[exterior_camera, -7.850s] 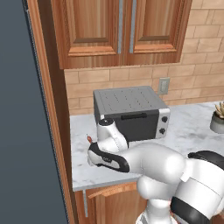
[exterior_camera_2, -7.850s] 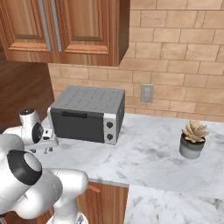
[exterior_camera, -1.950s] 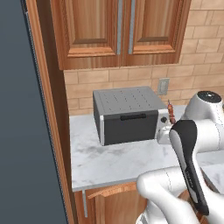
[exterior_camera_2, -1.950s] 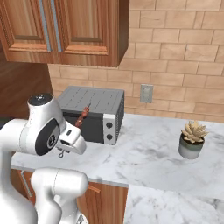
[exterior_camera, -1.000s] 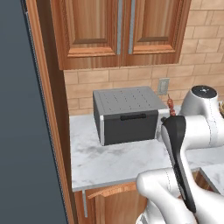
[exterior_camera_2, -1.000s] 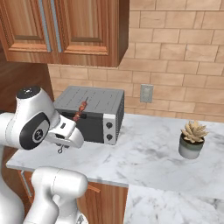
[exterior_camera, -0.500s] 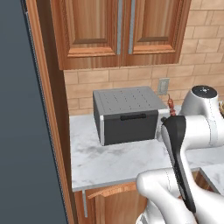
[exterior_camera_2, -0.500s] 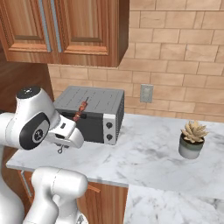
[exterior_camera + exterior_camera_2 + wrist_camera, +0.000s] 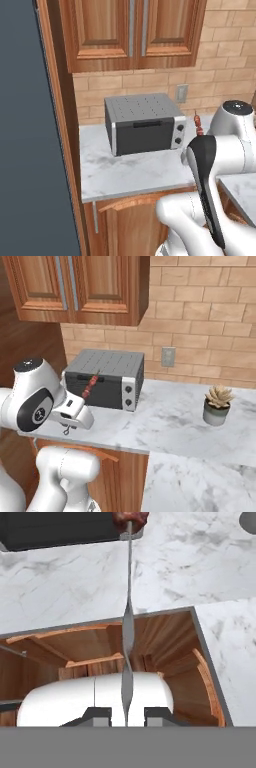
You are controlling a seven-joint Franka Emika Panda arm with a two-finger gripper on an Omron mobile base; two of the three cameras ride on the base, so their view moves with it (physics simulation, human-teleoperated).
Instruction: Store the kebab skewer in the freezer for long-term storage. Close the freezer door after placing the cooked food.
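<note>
My gripper (image 9: 126,714) is shut on the kebab skewer (image 9: 128,612), a thin metal stick running up the hand view to reddish-brown meat chunks (image 9: 130,518). From the right base view the gripper (image 9: 79,406) hangs over the counter's front left, in front of the toaster oven. There the skewer (image 9: 90,387) slants up and right from it, and the ring end dangles below the hand. The meat tip (image 9: 198,124) pokes up behind the arm in the left base view. A tall slate-blue fridge face (image 9: 22,130) stands at the left. I cannot tell whether it is the freezer door; the freezer's inside is out of view.
A steel toaster oven (image 9: 142,122) sits at the back of the marble counter (image 9: 125,175). Wooden wall cabinets (image 9: 135,30) hang above it. A small potted succulent (image 9: 218,404) stands further right on the counter (image 9: 170,421). Brick wall with an outlet (image 9: 168,356) lies behind.
The arm has carried the skewer up from the counter's front left corner and swung its hand toward the right. Over the last second my base has begun backing away from the counter.
</note>
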